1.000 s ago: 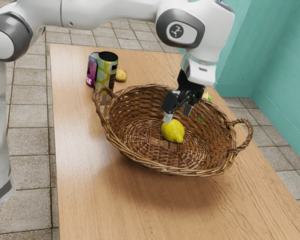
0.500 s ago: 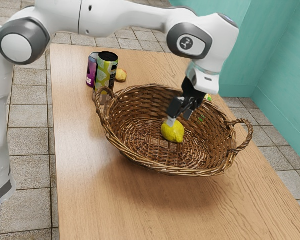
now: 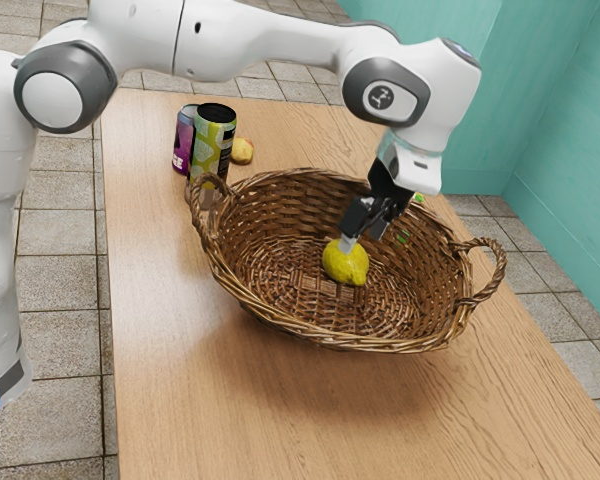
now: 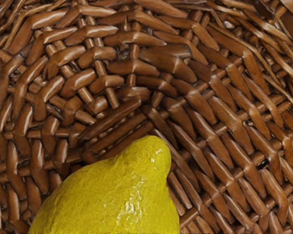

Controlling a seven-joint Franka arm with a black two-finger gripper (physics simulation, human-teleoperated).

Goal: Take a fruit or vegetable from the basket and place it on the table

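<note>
Yellow lemon [image 3: 348, 266] just below the claw [image 3: 363, 238], inside the wicker basket [image 3: 325, 339].

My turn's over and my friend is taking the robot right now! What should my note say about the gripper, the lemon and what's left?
Gripper: open, low inside the basket, right by the lemon.
Lemon: lying on the basket's bottom, not gripped.
Done: the hand is down at the lemon.
Left: close on the lemon, lift it over the rim, set it on the table and let go.
</note>
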